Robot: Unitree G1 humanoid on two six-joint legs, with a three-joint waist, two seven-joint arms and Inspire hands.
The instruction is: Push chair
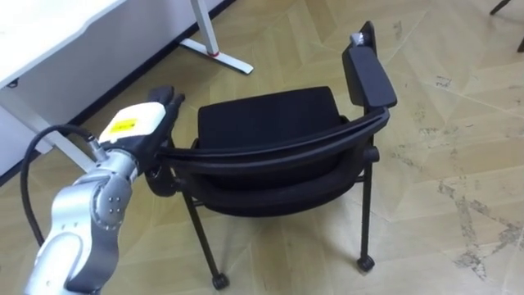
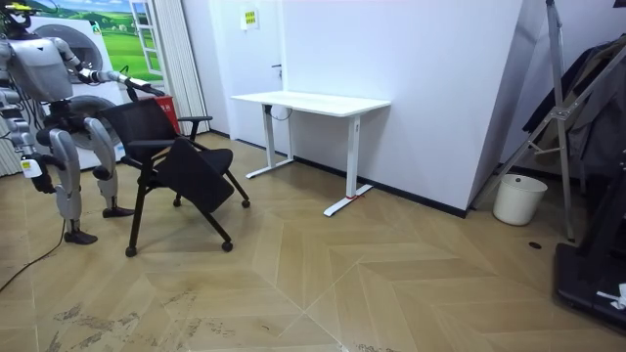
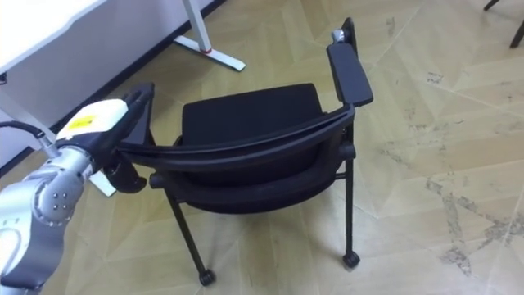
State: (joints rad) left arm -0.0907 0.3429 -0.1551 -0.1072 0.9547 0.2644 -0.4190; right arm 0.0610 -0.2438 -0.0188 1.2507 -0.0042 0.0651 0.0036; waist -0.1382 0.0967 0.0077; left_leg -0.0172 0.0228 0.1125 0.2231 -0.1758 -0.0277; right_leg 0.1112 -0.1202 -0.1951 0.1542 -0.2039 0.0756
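meets the black padded chair [image 1: 270,119] at the 9 o'clock end of its curved backrest [image 1: 278,152] with the white-backed left hand [image 1: 135,123]; that hand is open. hangs the right hand [image 2: 29,164] by the hip, farther off. stands on the wood floor [image 1: 458,147], seat pointing to 12 o'clock, backrest running 9 to 3.

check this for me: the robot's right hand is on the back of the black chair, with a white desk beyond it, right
No: it is the left hand, not the right, on the back of the black chair, as the left eye view shows. The white desk does stand beyond it.
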